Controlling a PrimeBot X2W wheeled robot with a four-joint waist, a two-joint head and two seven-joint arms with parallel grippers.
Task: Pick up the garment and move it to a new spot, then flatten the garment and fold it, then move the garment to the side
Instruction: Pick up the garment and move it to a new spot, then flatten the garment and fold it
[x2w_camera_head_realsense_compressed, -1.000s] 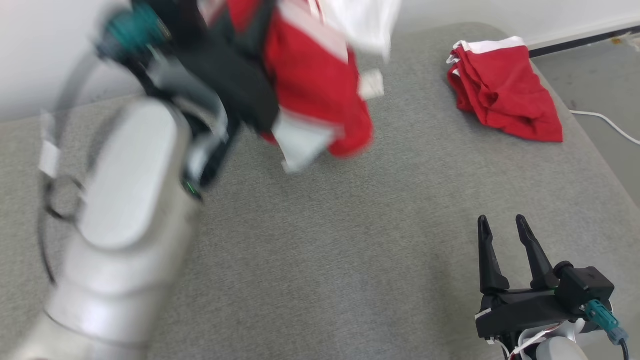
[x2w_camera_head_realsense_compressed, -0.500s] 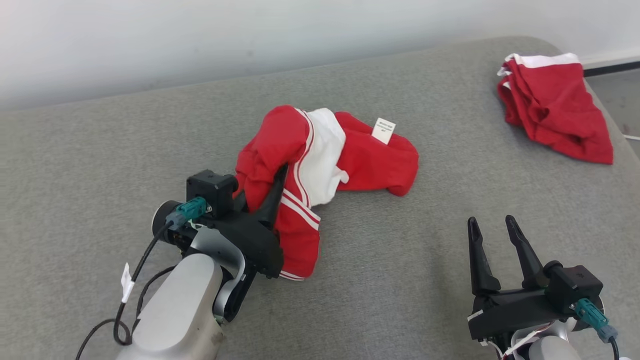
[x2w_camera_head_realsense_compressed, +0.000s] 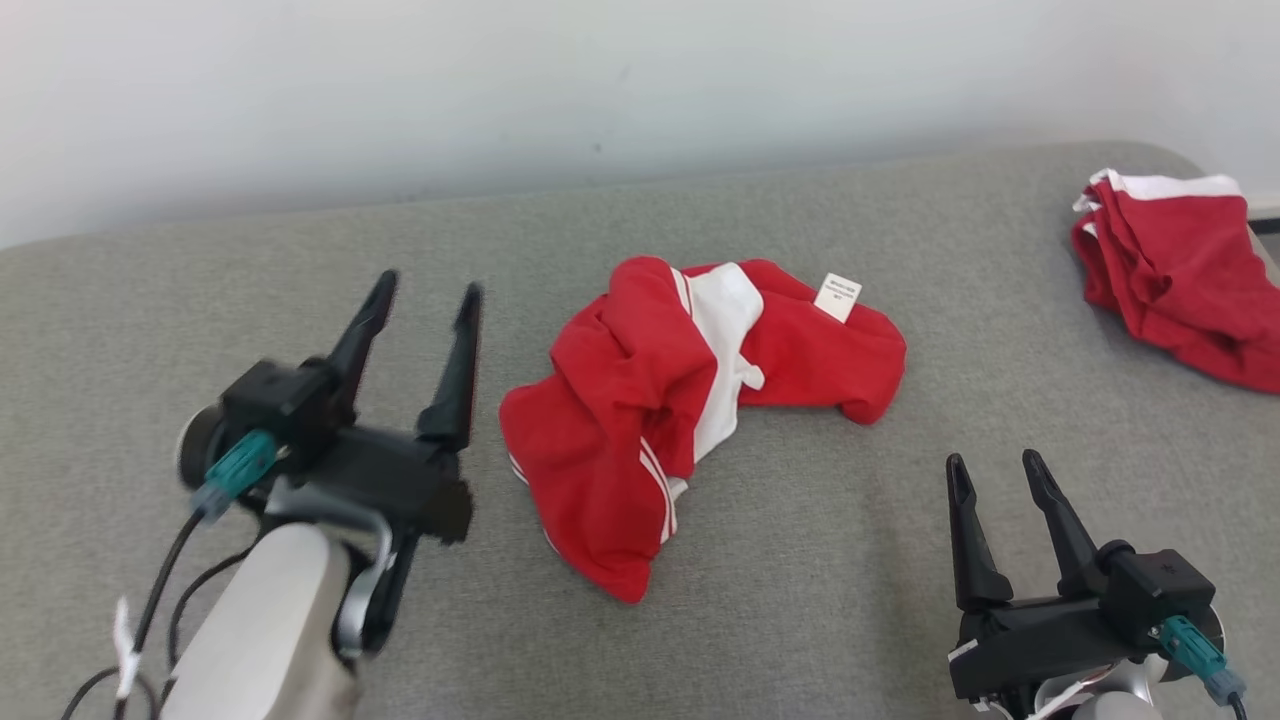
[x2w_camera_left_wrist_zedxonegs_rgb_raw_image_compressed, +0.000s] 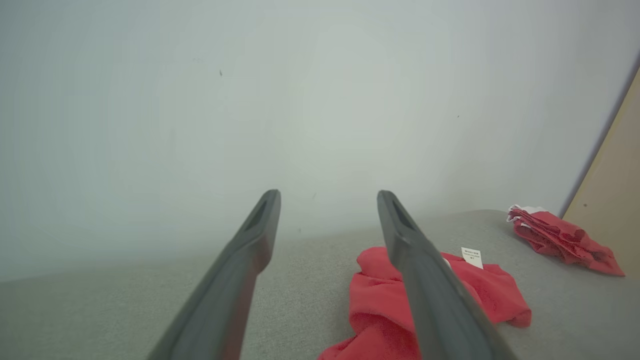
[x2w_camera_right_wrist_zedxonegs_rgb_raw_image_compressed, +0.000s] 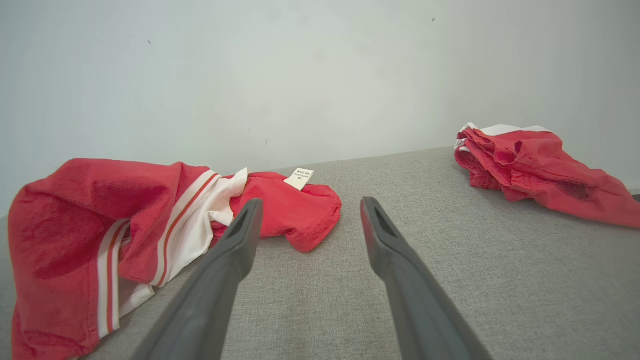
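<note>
A red garment with white panels, white stripes and a small white label lies crumpled in the middle of the grey padded surface. To its left my left gripper stands open and apart from the cloth, nothing between its fingers. In the left wrist view the garment lies right of the left gripper, partly behind the right finger. At the lower right my right gripper is open and empty, right of the garment. Its wrist view has the garment at the left, beyond the right gripper.
A second red and white cloth lies bunched at the far right of the grey surface, also seen as a red heap in the right wrist view. A pale wall runs along the far edge.
My left gripper let go of the garment, which now lies on the surface, and the opened gripper drew back to the left. The head camera shifted. The right gripper stayed open and moved a little to the left.
</note>
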